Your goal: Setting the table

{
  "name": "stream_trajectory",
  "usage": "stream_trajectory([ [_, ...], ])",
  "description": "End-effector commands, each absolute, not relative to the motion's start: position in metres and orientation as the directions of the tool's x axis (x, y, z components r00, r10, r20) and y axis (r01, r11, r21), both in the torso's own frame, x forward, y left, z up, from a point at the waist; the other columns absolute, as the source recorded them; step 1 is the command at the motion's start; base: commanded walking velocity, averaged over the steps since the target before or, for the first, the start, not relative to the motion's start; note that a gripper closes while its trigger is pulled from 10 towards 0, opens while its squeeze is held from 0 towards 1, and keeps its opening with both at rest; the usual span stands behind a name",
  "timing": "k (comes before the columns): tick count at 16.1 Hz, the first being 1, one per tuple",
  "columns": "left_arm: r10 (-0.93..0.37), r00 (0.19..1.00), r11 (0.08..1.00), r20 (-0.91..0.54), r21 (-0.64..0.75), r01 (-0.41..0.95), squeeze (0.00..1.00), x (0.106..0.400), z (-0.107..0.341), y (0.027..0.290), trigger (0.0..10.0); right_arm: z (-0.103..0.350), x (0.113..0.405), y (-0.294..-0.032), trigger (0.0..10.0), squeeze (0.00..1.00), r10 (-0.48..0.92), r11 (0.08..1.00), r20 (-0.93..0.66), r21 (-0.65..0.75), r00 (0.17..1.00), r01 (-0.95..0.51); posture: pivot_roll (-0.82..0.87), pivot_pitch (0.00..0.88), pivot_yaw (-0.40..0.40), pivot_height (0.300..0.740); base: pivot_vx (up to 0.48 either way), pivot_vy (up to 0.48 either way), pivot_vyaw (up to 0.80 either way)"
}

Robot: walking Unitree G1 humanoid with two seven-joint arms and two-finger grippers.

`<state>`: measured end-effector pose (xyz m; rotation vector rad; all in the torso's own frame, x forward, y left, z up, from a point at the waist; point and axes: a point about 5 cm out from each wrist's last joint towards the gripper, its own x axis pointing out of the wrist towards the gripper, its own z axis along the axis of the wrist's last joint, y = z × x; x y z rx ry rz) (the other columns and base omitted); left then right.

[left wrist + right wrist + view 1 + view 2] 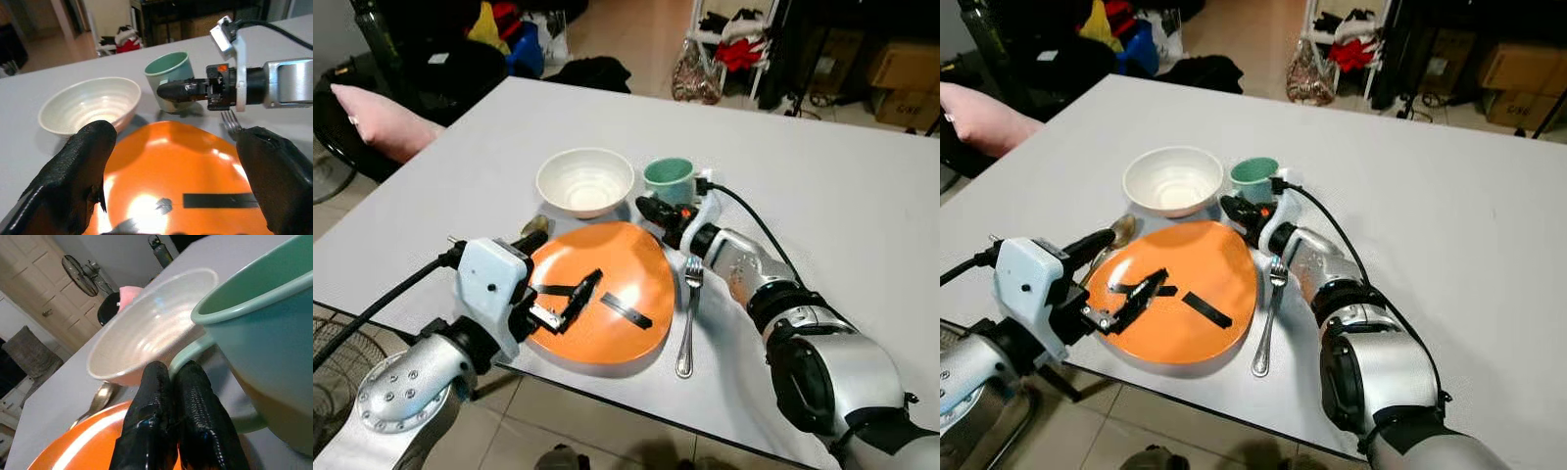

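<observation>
The right gripper [646,207], fingers closed on the handle, sits just beside the glossy mint-green ceramic cup [669,179]; a careless nudge could tip it against the white ribbed bowl [584,181] to its left. The left gripper [570,299] hovers spread over the round orange plate [636,266] at the near edge.

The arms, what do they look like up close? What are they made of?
Both arms look like silver metal with black joint bands. The left arm ends in a white boxy wrist block; the right arm has a white bracket near its wrist. A black cable runs to each wrist. Each gripper has two long black fingers, rough-textured and rounded at the tips.
</observation>
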<state>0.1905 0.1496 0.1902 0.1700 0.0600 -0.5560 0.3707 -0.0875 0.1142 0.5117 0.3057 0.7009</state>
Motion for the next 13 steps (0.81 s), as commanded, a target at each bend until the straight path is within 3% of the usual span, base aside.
stream_trajectory([
  [1, -0.539, 0.834, 0.823, -0.116, 0.136, 0.551, 0.0, 0.1866, 0.1912, 0.1492, 10.0, 0.1246, 0.3756, -0.0877, 10.0, 0.0, 0.676, 0.644, -0.058, 0.531, 0.735, -0.55, 0.08, 0.107, 0.048, 0.74, 0.0, 0.0, 0.0],
  [7, -0.598, 0.786, 0.783, -0.158, 0.093, 0.615, 0.0, 0.1797, 0.1899, 0.1444, 10.0, 0.1264, 0.3772, -0.0843, 10.0, 0.0, 0.674, 0.645, -0.072, 0.542, 0.735, -0.539, 0.1, 0.108, 0.051, 0.74, 0.0, 0.0, 0.0],
  [8, -0.595, 0.788, 0.785, -0.159, 0.096, 0.612, 0.0, 0.1793, 0.1905, 0.1454, 10.0, 0.1268, 0.3772, -0.0831, 10.0, 0.25, 0.678, 0.642, -0.072, 0.542, 0.731, -0.542, 0.1, 0.105, 0.049, 0.74, 0.0, 0.0, 0.0],
  [9, -0.592, 0.79, 0.787, -0.161, 0.098, 0.61, 0.0, 0.1792, 0.191, 0.1464, 10.0, 0.1273, 0.3774, -0.0826, 10.0, 0.88, 0.679, 0.641, -0.071, 0.543, 0.731, -0.542, 0.1, 0.104, 0.048, 0.74, 0.0, 0.0, 0.0],
  [10, -0.59, 0.791, 0.788, -0.161, 0.098, 0.608, 0.0, 0.1794, 0.1913, 0.147, 10.0, 0.128, 0.378, -0.0832, 10.0, 1.0, 0.673, 0.642, -0.066, 0.547, 0.737, -0.537, 0.1, 0.1, 0.046, 0.74, 0.0, 0.0, 0.0],
  [13, -0.591, 0.79, 0.787, -0.16, 0.098, 0.609, 0.0, 0.1803, 0.1917, 0.1466, 10.0, 0.1273, 0.3785, -0.0889, 10.0, 1.0, 0.661, 0.649, -0.064, 0.549, 0.748, -0.526, 0.09, 0.089, 0.049, 0.74, 0.0, 0.0, 0.0],
])
